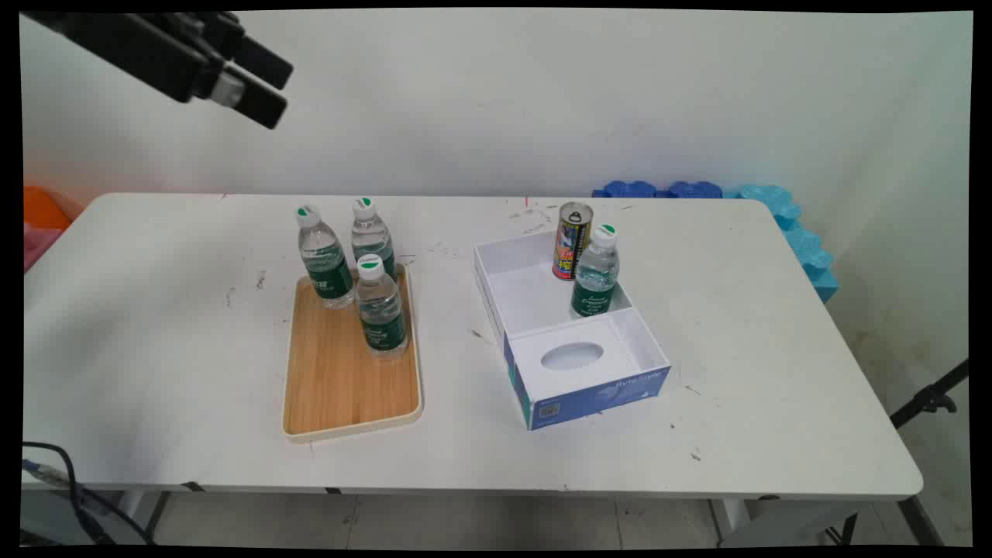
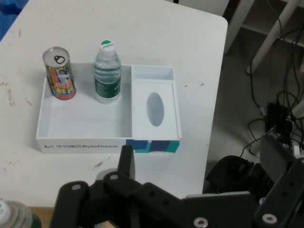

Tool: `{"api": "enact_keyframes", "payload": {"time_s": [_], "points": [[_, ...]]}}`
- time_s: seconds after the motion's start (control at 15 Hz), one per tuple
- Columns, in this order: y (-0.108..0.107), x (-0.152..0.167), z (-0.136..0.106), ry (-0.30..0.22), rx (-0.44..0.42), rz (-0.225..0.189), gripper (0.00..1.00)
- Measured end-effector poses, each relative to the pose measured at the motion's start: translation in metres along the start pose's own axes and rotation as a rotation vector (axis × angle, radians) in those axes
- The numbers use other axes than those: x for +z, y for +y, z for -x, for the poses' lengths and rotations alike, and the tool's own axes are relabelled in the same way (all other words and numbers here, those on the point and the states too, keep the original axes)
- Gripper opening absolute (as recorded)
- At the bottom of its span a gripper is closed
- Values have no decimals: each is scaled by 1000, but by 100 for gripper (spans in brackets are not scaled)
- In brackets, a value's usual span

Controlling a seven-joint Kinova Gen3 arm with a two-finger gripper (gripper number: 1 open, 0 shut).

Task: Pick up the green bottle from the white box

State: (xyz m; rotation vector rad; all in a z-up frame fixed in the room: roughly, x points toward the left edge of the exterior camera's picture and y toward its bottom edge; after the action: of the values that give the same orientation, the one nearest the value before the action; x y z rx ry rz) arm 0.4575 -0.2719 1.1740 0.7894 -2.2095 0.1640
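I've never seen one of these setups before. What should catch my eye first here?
Probably the three water bottles clustered at the far end of a wooden tray on the white table. To their right, a white box holds a fourth bottle beside a colourful can. The black gripper hangs high at upper left, holding nothing.

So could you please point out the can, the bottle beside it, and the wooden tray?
can (image 1: pixel 572 240), main view, printed side.
bottle (image 1: pixel 596 280), main view, green label.
wooden tray (image 1: pixel 341 387), main view, bare floor.
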Motion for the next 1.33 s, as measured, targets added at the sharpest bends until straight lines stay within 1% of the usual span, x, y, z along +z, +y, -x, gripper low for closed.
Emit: {"api": "enact_keyframes", "payload": {"time_s": [0.27, 0.47, 0.73, 0.8, 0.93, 1.13, 1.33], "points": [[-3, 22, -12, 3, -4, 7, 100], [-10, 53, -26, -1, 3, 5, 100], [-21, 117, -45, -20, 3, -9, 100], [-24, 139, -50, -27, 8, -9, 100], [-28, 171, -55, -39, 14, -13, 100], [-37, 225, -59, -67, 24, -25, 100], [-45, 259, -57, -89, 33, -32, 100]]}}
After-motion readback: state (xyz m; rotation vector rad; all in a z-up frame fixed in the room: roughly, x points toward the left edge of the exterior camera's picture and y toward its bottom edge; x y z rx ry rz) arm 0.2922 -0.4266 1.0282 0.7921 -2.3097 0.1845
